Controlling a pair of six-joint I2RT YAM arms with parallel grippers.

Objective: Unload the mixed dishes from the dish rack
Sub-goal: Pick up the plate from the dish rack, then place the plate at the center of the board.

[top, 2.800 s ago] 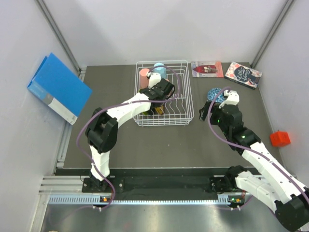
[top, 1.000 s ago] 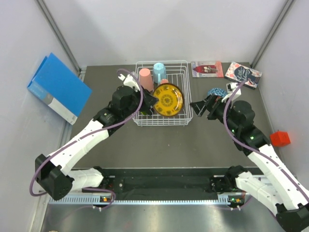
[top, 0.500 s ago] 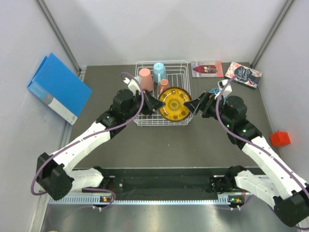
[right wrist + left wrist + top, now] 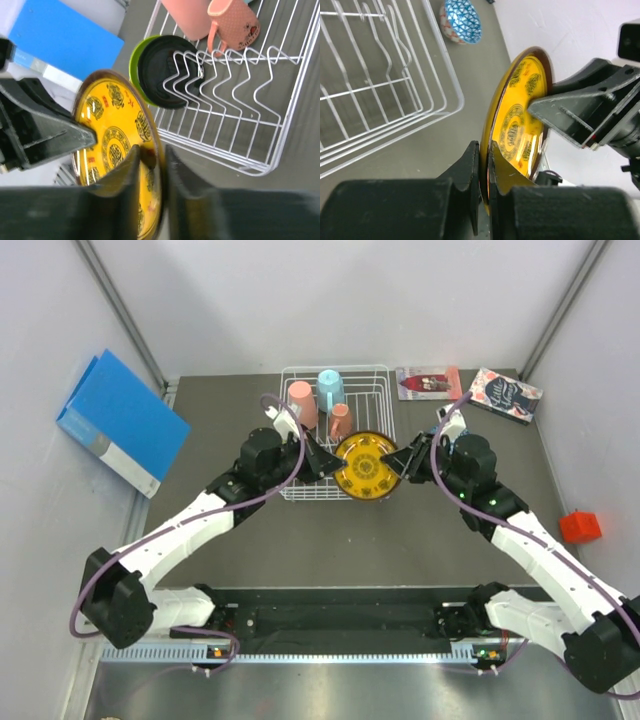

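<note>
At the far left a blue binder [image 4: 122, 420] leans against the wall, its spine label too small to read. The left fingers [image 4: 469, 172] are pressed together on the left rim of the yellow plate [image 4: 365, 467], which hangs in the air roughly flat above the front rail of the dish rack [image 4: 300, 485], clear of the tines and off the counter. Behind it in the rack stand a pink cup [image 4: 300, 400], a light blue mug [image 4: 330, 388] and a salmon cup [image 4: 341, 420]. A lime-green plate [image 4: 135, 62] and a black plate [image 4: 165, 70] are slotted together at the rack's left end. The yellow plate's diameter runs left to right between the two arms, so each arm meets an opposite rim. The right fingers [image 4: 130, 175] straddle the right rim, one on each face, and are still closing on it with a small gap left. The coming move probably turns on the double hold this will make: one side has to let go, and the right arm is nearer the counter where the blue patterned bowl [image 4: 461, 20] sits. The plate carries dark round medallions, but nothing in them can be read. Further right lie two books [image 4: 428, 382] with illegible cover lettering and a small red block [image 4: 579, 527].
</note>
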